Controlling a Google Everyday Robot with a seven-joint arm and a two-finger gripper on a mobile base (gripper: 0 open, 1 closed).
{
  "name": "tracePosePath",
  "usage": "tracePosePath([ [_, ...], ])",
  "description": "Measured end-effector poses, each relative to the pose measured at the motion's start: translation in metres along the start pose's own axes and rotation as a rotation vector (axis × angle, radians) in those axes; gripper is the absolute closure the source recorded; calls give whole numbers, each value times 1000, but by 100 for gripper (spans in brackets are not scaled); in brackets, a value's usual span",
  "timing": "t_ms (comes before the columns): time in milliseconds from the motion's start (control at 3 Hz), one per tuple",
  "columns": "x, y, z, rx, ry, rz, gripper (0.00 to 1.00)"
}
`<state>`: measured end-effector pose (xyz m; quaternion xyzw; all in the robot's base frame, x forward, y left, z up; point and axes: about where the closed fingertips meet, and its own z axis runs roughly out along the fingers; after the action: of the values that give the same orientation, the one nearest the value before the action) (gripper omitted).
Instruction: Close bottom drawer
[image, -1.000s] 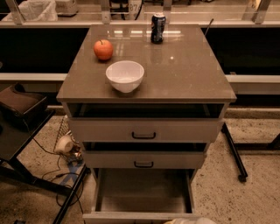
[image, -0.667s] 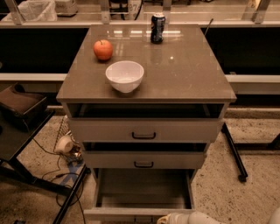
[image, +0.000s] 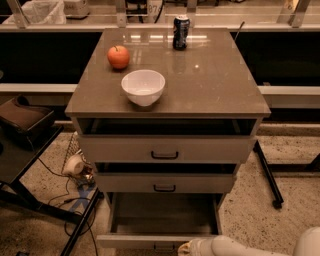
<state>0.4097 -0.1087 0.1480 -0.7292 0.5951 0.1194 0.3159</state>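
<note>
Bottom drawer (image: 159, 241) stands pulled wide open at six o'clock, below the upper drawers (image: 165, 149). Gripper (image: 187, 247) sits at five o'clock, right by its front edge; whether it's parted or closed, I cannot tell.

no text can be read; gripper (image: 187, 248) low, at bottom drawer (image: 163, 220) front.

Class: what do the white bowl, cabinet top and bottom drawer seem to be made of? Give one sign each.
White bowl: probably glazed ceramic; smooth, glossy. Cabinet top: polished laminate or stone; it mirrors lights and the can. Bottom drawer: painted metal or board, perhaps; flat matte grey. The gripper is by its front edge.
</note>
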Motion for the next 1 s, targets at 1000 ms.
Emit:
tracePosePath([
  [1000, 14, -39, 26, -2, -9, 1, 100],
])
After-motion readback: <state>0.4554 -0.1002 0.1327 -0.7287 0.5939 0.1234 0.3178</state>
